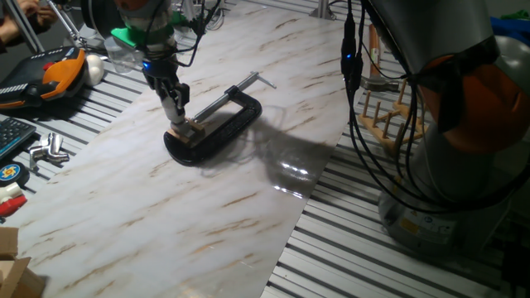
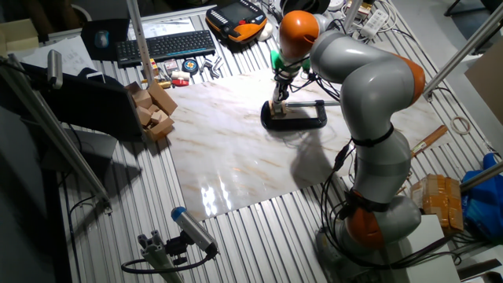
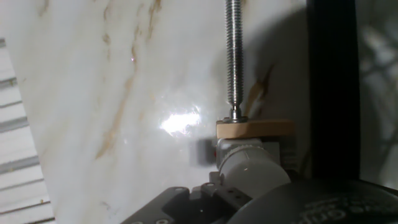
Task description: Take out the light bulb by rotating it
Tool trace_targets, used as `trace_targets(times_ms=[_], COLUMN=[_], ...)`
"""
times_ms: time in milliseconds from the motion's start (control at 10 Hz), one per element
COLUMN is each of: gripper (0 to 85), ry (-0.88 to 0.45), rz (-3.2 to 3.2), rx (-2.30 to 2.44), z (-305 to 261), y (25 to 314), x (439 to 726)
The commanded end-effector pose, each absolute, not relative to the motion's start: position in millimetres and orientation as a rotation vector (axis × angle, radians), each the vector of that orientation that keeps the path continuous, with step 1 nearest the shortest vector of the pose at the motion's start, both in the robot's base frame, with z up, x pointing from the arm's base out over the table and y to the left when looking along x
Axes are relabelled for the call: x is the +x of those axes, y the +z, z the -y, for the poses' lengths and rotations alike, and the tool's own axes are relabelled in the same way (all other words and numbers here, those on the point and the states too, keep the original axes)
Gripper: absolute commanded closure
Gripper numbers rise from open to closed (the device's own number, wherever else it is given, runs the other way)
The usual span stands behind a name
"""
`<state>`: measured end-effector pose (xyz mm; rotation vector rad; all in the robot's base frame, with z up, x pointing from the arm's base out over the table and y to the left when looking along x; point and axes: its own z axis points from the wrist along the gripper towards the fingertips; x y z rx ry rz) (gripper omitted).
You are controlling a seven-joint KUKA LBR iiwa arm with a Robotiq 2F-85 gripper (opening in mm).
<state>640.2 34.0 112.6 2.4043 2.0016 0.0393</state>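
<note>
Your gripper [image 1: 176, 114] is down over the wooden block [image 1: 187, 131] held in the black clamp [image 1: 217, 124] on the worktop [image 1: 207, 207]; the light bulb [image 3: 252, 163] sits in that block, right under the hand; the fingers seem closed around it, though you cannot tell for sure; a loose grip would slip, and too hard a squeeze could crack the glass.

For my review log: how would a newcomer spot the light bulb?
On the marble board lies a black C-clamp gripping a tan wooden block. The light bulb sits at that block, under the gripper; it is small, round and frosted white.
</note>
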Motion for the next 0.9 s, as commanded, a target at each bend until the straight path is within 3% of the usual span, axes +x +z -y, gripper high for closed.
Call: trace_targets(times_ms=[0,800], gripper=[85.0,85.0], ry=[0.042,0.09], rz=[-2.041,-2.328], rx=[2.376,2.091], z=[-34.0,-34.3], y=[112.4,112.4], x=[639.9,638.6])
